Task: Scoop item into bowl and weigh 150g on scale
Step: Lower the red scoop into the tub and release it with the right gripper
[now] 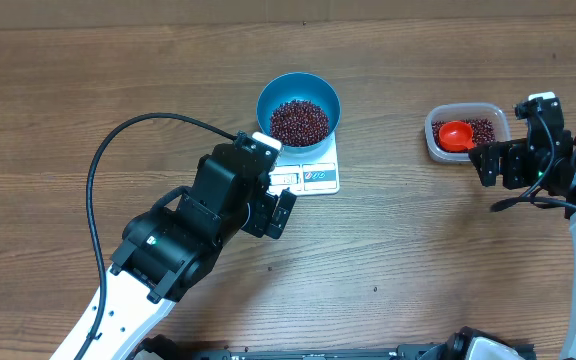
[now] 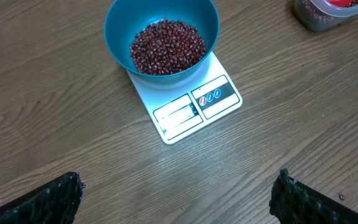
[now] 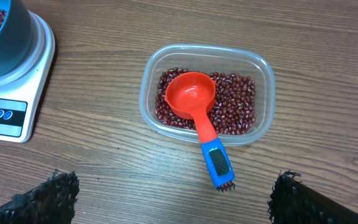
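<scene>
Spread wide, empty, left gripper (image 2: pixel 179 198) hovers near the bowl (image 2: pixel 119 26) of beans (image 2: pixel 166 46) on the scale (image 2: pixel 180 119); right gripper (image 3: pixel 174 198) (equally spread) overlooks the scoop (image 3: pixel 192 96) in the tub (image 3: pixel 264 70).

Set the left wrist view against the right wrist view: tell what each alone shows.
Left wrist only: most of the bowl, its heap of beans, the display of the scale. Right wrist only: the whole tub and the empty scoop, its handle over the tub's rim. Both: scale, part of the bowl, beans, wooden table.
</scene>
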